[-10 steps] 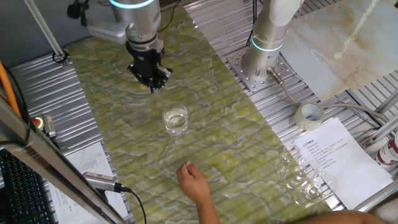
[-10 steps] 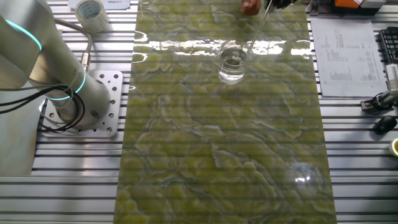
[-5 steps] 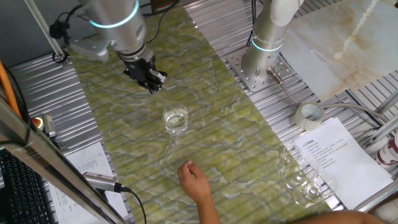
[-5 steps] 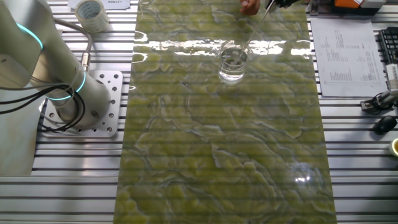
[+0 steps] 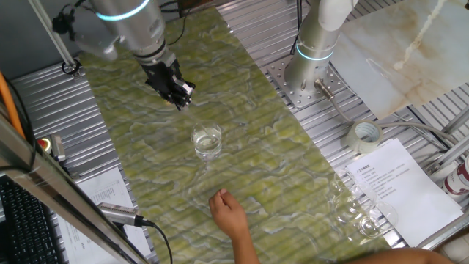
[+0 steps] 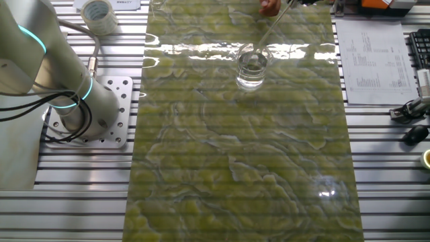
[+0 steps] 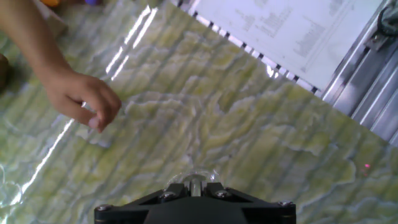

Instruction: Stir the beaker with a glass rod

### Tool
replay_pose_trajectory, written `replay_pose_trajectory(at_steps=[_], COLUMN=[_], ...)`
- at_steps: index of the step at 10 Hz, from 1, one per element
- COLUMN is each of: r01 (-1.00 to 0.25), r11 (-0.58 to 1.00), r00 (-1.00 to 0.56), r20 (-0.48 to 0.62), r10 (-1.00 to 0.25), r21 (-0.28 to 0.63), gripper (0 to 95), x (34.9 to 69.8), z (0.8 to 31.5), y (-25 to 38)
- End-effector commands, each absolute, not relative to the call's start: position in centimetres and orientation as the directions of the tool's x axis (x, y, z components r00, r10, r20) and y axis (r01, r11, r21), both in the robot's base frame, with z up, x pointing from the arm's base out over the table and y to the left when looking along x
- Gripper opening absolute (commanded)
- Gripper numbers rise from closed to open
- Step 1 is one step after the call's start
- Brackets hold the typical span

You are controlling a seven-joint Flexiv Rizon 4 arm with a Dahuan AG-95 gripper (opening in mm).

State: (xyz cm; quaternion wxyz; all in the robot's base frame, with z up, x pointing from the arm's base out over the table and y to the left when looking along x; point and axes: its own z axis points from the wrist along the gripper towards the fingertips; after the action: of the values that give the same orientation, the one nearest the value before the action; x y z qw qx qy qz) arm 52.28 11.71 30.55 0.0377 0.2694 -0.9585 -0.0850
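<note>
Near the middle of one fixed view, on the green-veined marble-patterned sheet [image 5: 242, 103], the small clear glass beaker [image 5: 207, 141] is standing upright with its wide mouth open. We are holding our black two-finger gripper [image 5: 178, 93] above it toward the upper left, tilted so that the thin transparent glass rod [image 6: 269, 28] is slanting down to the beaker's mouth; in the other fixed view the rod is running from the top edge down into the glass. Our fingers are looking clenched on the rod's upper end, though that faint stick is hard to trace at the tips. We judge the tilt is letting the rod's lower end sweep inside without striking the wall. At lower centre of one fixed view a person's bare hand [image 5: 229, 213] is resting near the beaker, apart from it.
</note>
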Motion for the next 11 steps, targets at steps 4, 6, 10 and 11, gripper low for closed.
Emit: replay_pose_trajectory(at_steps=[4, 6, 10, 11], r01=[-0.611, -0.605, -0.594, -0.591], r11=[0.79, 0.794, 0.801, 0.803], r00=[-0.791, -0.796, -0.804, -0.806], r20=[-0.005, 0.0, -0.007, -0.001], r10=[-0.611, -0.606, -0.595, -0.592], r21=[0.051, 0.055, 0.071, 0.081], gripper=[0.0, 0.0, 0.0, 0.0], x=[52.24, 52.24, 52.24, 52.24], z=[30.48, 30.48, 30.48, 30.48], y=[11.68, 11.69, 11.69, 11.69])
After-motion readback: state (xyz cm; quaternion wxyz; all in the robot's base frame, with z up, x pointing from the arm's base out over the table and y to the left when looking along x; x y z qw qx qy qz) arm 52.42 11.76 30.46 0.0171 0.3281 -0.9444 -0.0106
